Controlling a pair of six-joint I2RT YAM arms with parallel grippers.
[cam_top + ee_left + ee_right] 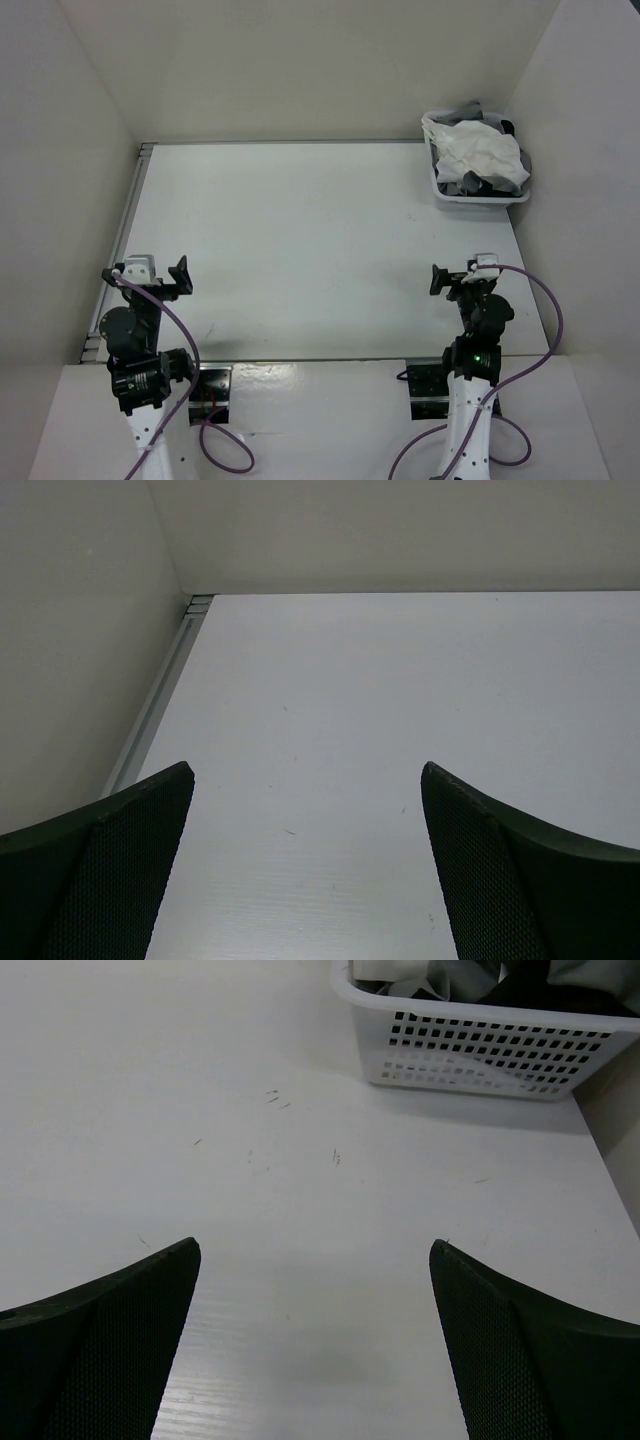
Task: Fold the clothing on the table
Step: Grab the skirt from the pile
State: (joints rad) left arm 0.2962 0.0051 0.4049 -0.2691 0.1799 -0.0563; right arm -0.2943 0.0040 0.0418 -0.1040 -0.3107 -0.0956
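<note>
The white garment [480, 150] was seen not on the table [320, 240] but heaped in a crumpled mound on top of the perforated white laundry basket [478, 197], which was set in the far right corner, probably so that the middle of the tabletop was left free for spreading and folding. The left gripper [148, 280] and the right gripper [467, 282] were held well above the table near the near edge, each with its jaws spread wide and nothing between them, a posture judged to be one of readiness. The garment's shape could not be made out, bunched as it was; no pleats or waistband were distinguishable. Grey garments [470, 110] were largely buried beneath it, and in the right wrist view the basket's contents were cut off by the upper edge.
</note>
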